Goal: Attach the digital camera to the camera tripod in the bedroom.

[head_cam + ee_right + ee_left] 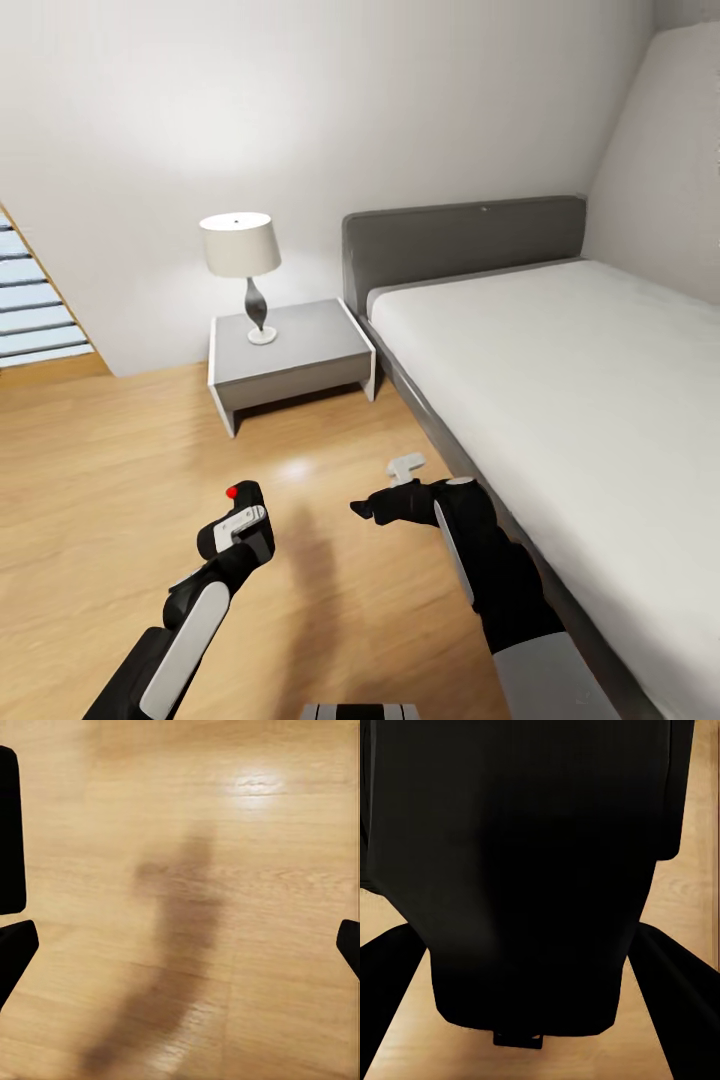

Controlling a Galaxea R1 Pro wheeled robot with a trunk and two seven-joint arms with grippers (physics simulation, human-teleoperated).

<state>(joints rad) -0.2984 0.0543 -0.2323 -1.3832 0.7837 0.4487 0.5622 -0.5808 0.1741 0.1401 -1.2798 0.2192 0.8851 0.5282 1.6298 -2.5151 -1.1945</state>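
Carrying step, by the look of it. Down at the left, left claw (pixel 240 518) clamped on the camera (pixel 246 497), red spot up, held above the floor (pixel 110 470). From the left wrist, big black camera body tight between the two fingers (pixel 382 1012).

Further back, a table (pixel 290 350) by the wall, with a lamp (pixel 240 245) standing on it.

Right of the middle, right claw (pixel 388 487) held low over the floor, just beside the bed (pixel 560 350). Wide apart, with nothing inside. From the right wrist, fingers (pixel 15 945) at both edges and bare wood between.

So: already in the bedroom, camera in hand, not yet fixed to anything.

Next, probably: turn and look around for the tripod, then roll up close to it. Keep the grip tight on the way. Then bring the camera's bottom down onto the tripod's head, slow and straight. Free right claw maybe useful for holding the stand steady.
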